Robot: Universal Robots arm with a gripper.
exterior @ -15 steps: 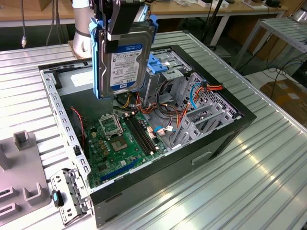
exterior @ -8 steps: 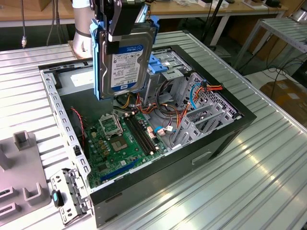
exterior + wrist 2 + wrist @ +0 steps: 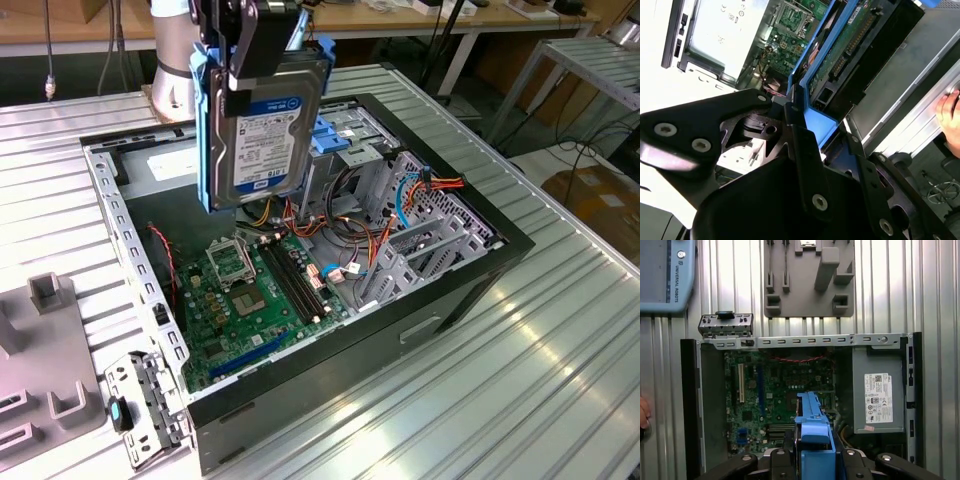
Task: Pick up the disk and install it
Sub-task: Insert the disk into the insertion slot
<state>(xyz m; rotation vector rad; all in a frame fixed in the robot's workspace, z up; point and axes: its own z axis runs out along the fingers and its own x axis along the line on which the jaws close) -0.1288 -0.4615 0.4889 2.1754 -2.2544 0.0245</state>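
The gripper (image 3: 250, 80) is clamped on the disk (image 3: 265, 140) and holds it up over the open computer (image 3: 470, 290), so it is picked up but not put in.

You had the open computer case (image 3: 470, 290) lying on the ribbed metal table (image 3: 540, 380), directly beneath the gripper (image 3: 258, 80). Green motherboard (image 3: 250, 300) sat below it; grey power-supply box (image 3: 877, 390) off to one side, in the case. Grey fixture plate (image 3: 807, 280) lay on the table beyond the case wall, well apart from the gripper.
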